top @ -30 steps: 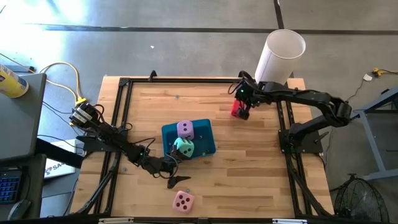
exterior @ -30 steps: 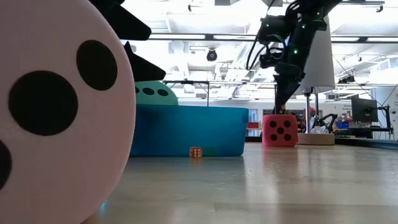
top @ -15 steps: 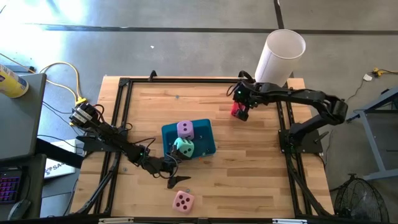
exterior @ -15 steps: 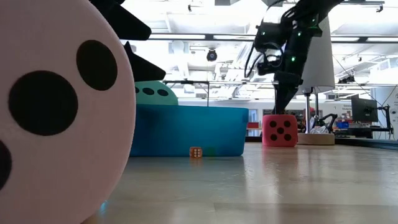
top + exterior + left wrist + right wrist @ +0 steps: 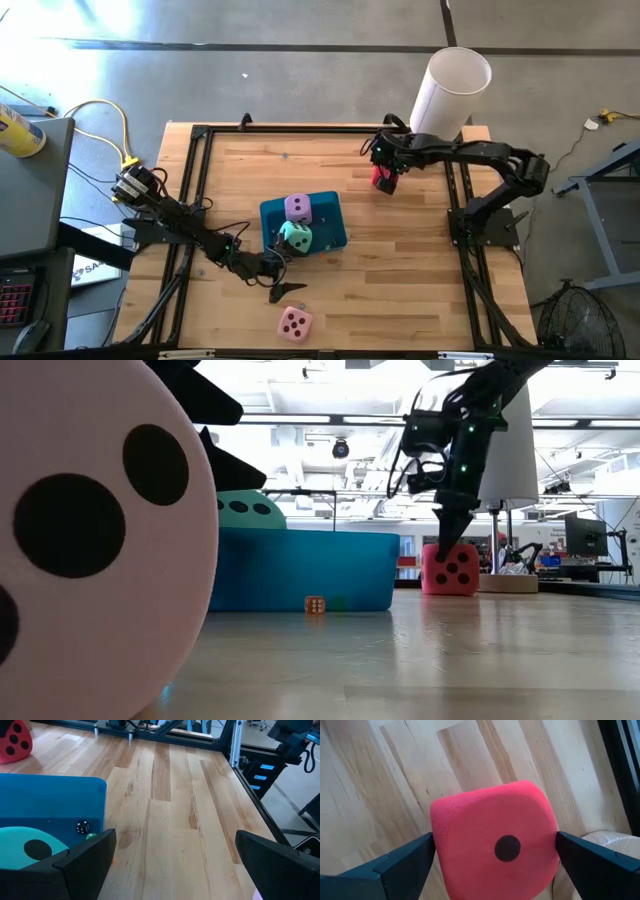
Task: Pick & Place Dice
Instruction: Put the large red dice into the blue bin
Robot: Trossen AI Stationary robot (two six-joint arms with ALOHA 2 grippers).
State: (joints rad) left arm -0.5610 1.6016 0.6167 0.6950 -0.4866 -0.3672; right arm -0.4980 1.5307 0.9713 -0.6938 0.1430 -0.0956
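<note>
Straddling the red die (image 5: 382, 178) at the far right of the table (image 5: 400, 260), right gripper (image 5: 386, 172) spread wide, one finger (image 5: 395, 865) on each side of the cube, neither clearly touching. Seen from the low camera coming down onto the die's (image 5: 449, 569) top from above. Single dark pip facing the wrist camera on the red die (image 5: 495, 845), bare wood planks behind it. Close beside, at the table's far right corner, a tall white cylinder (image 5: 451, 90), leaning away in the overhead view.

Sitting mid-table, a teal tray (image 5: 328, 232) with the lilac die (image 5: 298, 208) and mint die (image 5: 296, 237) inside, mint nearer the front. Also in the tray, a tiny black die (image 5: 82, 827). On the wood in front of the tray wall, a tiny orange die (image 5: 315, 604).

Hovering at the tray's front left corner, left gripper (image 5: 284, 268) with fingers (image 5: 75, 865) held well apart, nothing between them; mint die (image 5: 27, 850) just beside one finger.

Lying alone near the front edge, pink die (image 5: 294, 323), filling the left of the low view (image 5: 90, 540) and hiding much of the tray from that side.
</note>
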